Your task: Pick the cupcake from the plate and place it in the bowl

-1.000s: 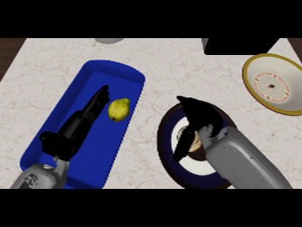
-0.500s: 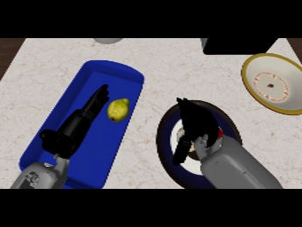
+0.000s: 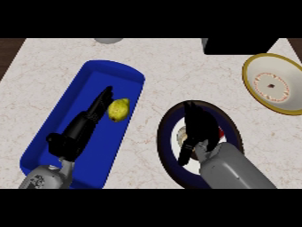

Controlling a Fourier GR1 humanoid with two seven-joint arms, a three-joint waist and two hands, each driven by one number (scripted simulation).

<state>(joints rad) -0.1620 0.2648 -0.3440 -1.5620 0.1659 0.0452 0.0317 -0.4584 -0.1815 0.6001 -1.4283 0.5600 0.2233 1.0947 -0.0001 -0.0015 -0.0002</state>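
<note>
Two stages outstanding: lift and placement. Cupcake (image 3: 182,134) seen only as a pale sliver, on the dark-rimmed plate (image 3: 171,119), mostly hidden beneath the right hand (image 3: 198,128). Bowl (image 3: 279,84), yellow-rimmed with a white inside, well apart at the upper right of the table (image 3: 172,57), holding no cupcake. Judged at the grasp stage; nothing of the transfer done so far.

Right hand over the middle of the plate, forearm entering from the lower edge, fingers pointing up the view, thumb angled down beside the cupcake. Whether fingers and thumb are clamped on the cupcake or apart: cannot tell, the contact being hidden under the hand itself.

Left hand (image 3: 94,116) resting inside the blue tray (image 3: 124,71), fingers straight and together, holding nothing, fingertips just beside a yellow fruit (image 3: 118,110); touching or not, not resolvable.

Remaining, by judgement: closure round the cupcake confirmed, lift clear of the plate's rim, carry up and to the right, release over the bowl.
</note>
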